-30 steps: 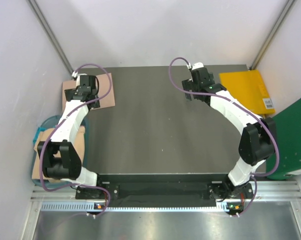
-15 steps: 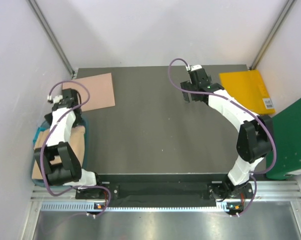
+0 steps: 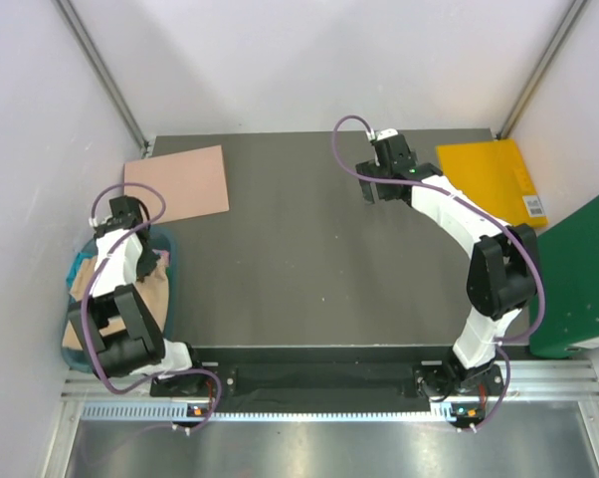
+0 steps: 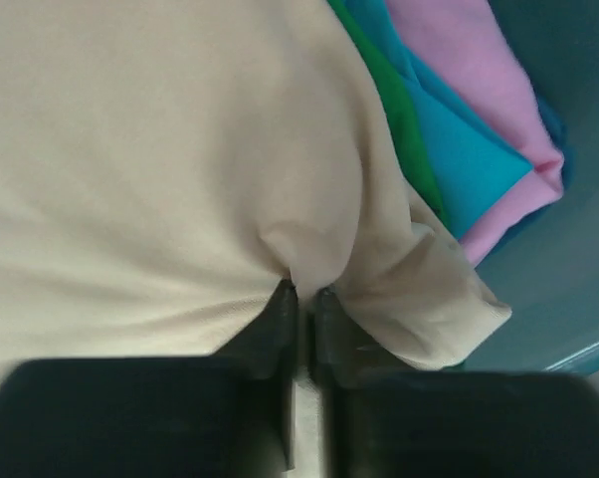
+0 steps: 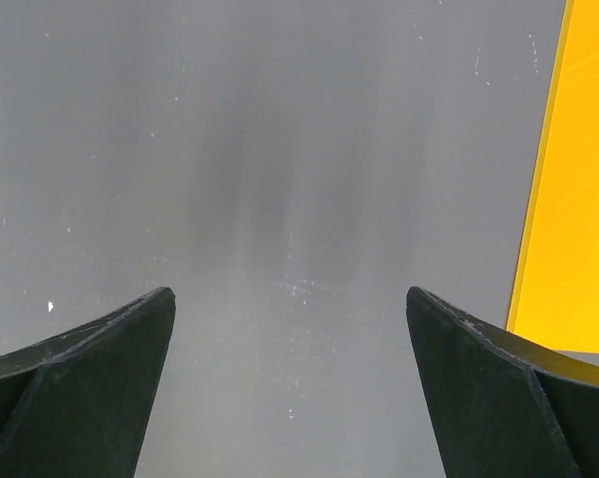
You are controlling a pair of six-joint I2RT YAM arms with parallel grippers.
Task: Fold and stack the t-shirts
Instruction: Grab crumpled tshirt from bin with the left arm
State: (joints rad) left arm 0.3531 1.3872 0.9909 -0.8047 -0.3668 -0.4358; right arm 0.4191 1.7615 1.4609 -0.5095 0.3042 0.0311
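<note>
My left gripper (image 4: 301, 294) is down in a teal basket (image 4: 568, 259) off the table's left edge, shut on a pinched fold of a beige t-shirt (image 4: 160, 149). Beside the beige cloth lie a green t-shirt (image 4: 399, 110), a teal one (image 4: 459, 149) and a pink one (image 4: 479, 60). From above, the left gripper (image 3: 123, 221) sits over the basket (image 3: 172, 249), with beige cloth (image 3: 155, 289) showing below it. A folded salmon-pink shirt (image 3: 180, 181) lies flat at the table's back left. My right gripper (image 5: 290, 299) hangs open over bare table, holding nothing.
A flat yellow board or packet lies at the table's back right, just right of the right gripper (image 3: 377, 189); its edge (image 5: 578, 179) shows in the right wrist view. A green panel (image 3: 583, 279) stands off the right edge. White walls enclose the back and sides.
The left arm swung from the folded salmon-pink shirt at the back left down to the basket, and its gripper closed on the beige t-shirt. The right arm barely moved.
</note>
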